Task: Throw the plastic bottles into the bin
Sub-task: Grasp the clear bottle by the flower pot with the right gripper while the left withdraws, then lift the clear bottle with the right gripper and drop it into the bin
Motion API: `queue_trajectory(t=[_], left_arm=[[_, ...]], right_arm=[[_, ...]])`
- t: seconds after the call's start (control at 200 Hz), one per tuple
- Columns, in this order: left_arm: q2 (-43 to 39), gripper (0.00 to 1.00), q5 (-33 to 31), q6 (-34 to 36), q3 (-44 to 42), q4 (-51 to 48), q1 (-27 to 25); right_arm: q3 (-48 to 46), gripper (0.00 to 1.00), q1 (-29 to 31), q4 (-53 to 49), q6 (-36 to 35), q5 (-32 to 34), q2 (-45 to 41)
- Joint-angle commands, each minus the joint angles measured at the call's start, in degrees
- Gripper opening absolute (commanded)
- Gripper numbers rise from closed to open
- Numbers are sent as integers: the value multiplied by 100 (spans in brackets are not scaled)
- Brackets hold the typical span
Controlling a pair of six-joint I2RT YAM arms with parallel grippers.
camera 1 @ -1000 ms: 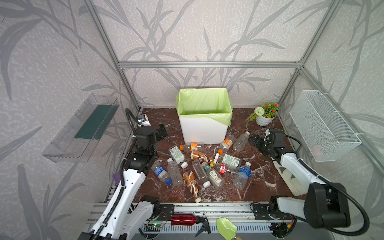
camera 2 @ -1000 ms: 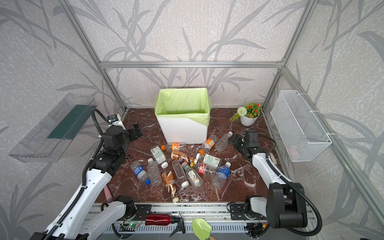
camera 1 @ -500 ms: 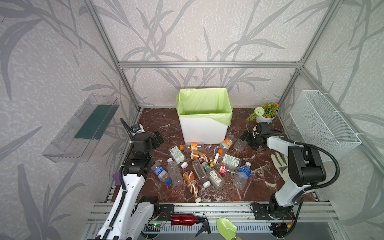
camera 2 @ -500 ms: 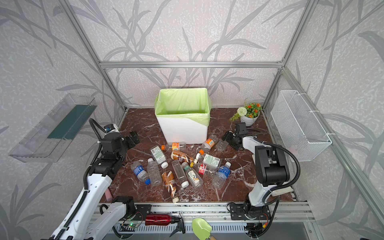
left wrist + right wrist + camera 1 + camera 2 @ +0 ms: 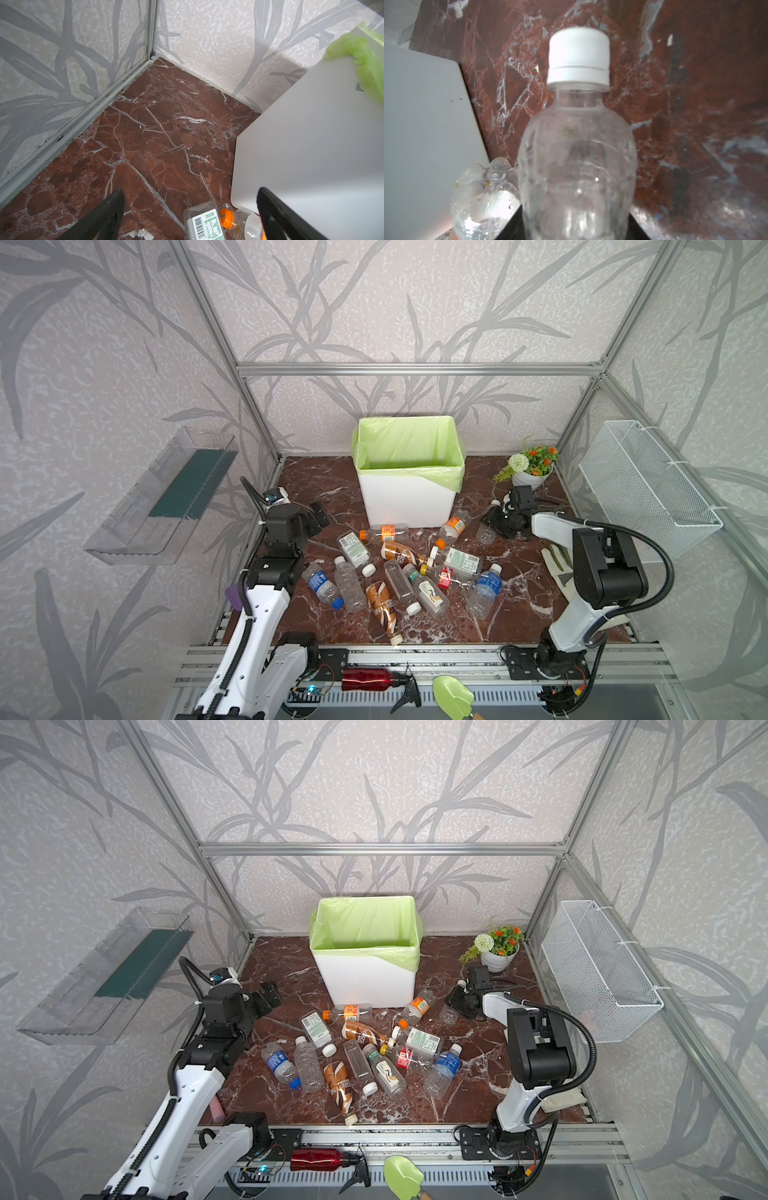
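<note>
Where the right gripper (image 5: 493, 521) reaches in just right of the bin (image 5: 405, 502), you see its jaws clamped on a clear white-capped bottle (image 5: 577, 166) above the marble floor (image 5: 324, 485). The left gripper (image 5: 191, 190) hangs left of the bin, jaws apart. The other plastic bottles (image 5: 399, 585) lie scattered in front of the bin.
</note>
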Motion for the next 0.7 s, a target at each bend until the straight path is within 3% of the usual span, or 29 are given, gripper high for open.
queue_trajectory(t=[0.0,0.25,0.455,0.595,0.695], left_arm=[[22,99,8,-154,-65,95,63],[80,99,-161,-382,-303,44,82],[38,99,-167,-523,-508,-27,82],[-22,99,-249,-612,-606,-135,82],[-95,99,-286,-631,-671,-179,82]], right_arm=[[-159,41,-59,-19,-333,110,-678],[121,43,-503,56,-712,64,-2428],[1982,43,-748,-643,-1246,-9,-3279],[2961,43,-432,-323,-1178,179,-3464],[3405,45,217,72,-1181,279,-3204]])
